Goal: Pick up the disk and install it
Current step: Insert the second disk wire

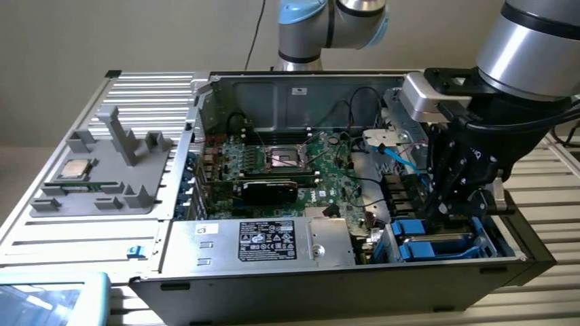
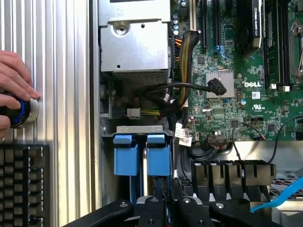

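The disk [image 1: 437,243] sits in the drive bay at the front corner of the open computer case [image 1: 299,288], on the exterior view's right; its bright blue bracket shows, and its metal body is mostly hidden. My gripper [image 1: 456,212] reaches straight down onto it from above. In the wrist view the two blue bracket tabs of the disk [image 2: 158,158] lie just ahead of my gripper [image 2: 156,205], whose black fingers [image 2: 187,208] stand close together around the blue bracket's edge.
A silver power supply [image 1: 263,241] with a black label sits beside the bay, and the motherboard [image 1: 290,166] lies behind it. A blue cable [image 1: 399,157] and black wires run near the bay. A grey fixture [image 1: 100,180] carries a processor chip [image 1: 75,170]. A hand [image 2: 14,87] rests on a knob above a keyboard [image 2: 23,184].
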Controlling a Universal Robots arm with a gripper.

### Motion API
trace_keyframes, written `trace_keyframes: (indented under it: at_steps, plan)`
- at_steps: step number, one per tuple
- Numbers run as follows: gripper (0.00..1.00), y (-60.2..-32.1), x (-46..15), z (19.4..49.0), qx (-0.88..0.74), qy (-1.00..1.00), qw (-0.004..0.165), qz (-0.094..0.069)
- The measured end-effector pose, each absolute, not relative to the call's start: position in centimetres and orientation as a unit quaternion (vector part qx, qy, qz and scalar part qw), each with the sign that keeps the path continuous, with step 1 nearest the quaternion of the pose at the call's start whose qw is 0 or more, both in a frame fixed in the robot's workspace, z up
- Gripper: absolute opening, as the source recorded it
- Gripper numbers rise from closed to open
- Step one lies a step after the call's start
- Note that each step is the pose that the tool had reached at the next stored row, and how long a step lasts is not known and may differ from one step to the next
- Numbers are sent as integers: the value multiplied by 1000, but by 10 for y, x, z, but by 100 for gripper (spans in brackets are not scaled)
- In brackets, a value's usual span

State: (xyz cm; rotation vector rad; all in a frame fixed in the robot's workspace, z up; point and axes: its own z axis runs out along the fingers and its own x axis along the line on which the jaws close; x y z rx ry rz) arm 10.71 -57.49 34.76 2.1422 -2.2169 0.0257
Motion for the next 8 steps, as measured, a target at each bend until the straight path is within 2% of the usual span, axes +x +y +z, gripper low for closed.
trace_keyframes:
  at_steps: [8]
  plan:
    - [16,-575,106,344,698,-715,23,8]
